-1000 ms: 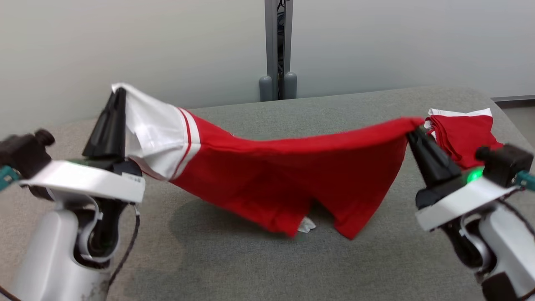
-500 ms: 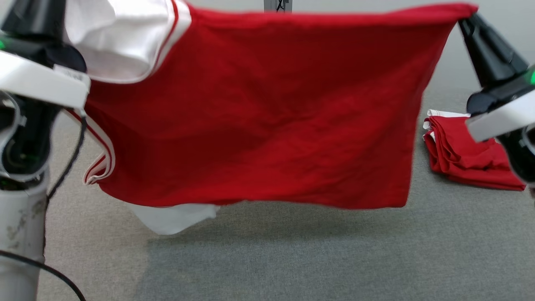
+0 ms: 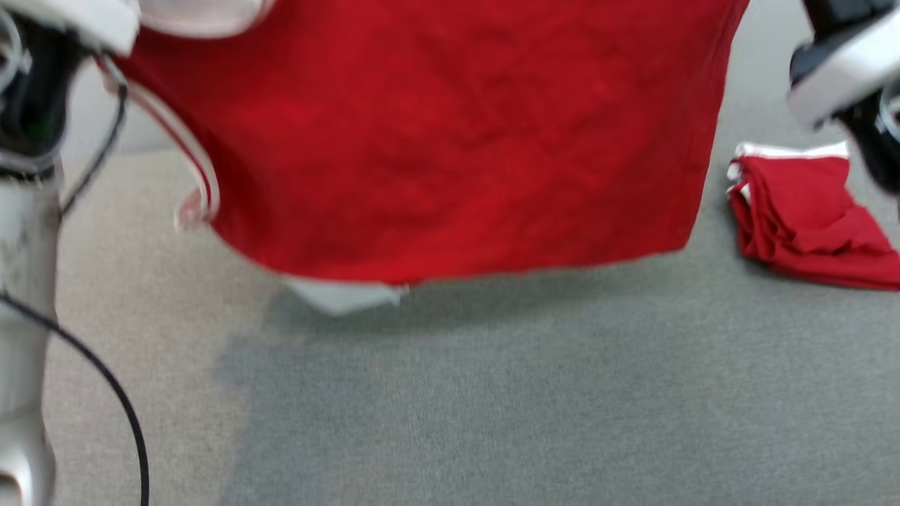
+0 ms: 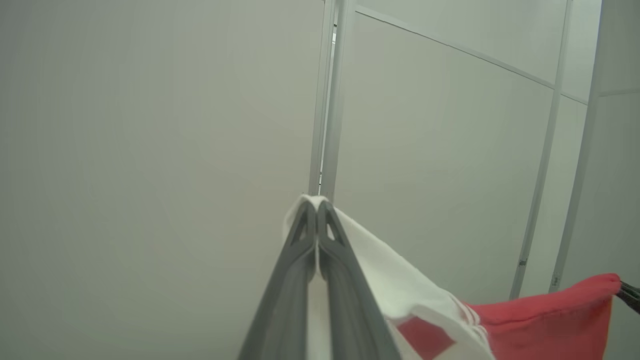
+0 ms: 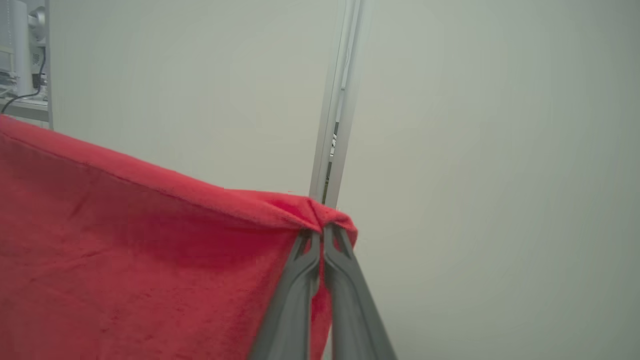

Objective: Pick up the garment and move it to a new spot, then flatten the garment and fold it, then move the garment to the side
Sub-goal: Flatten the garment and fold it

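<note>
Red cloth with white trim, the garment (image 3: 436, 140) hangs spread like a curtain above the grey surface (image 3: 492, 422), lifted clear of it, with a white piece (image 3: 344, 296) dangling just below its lower hem. The left gripper (image 4: 316, 207) is pinched tight on the garment's white sleeve (image 4: 380, 275), fingers pressed together with cloth folded over the tips. The right gripper (image 5: 321, 234) is clamped the same way on the red corner at the opposite end, so the top edge runs taut between them. On the surface to the right, apart from the hanging cloth, lies a folded red pile (image 3: 808, 211) with a white edge. A black cable (image 3: 105, 393) loops down beside the left arm (image 3: 24, 281); the head view is blurred
</note>
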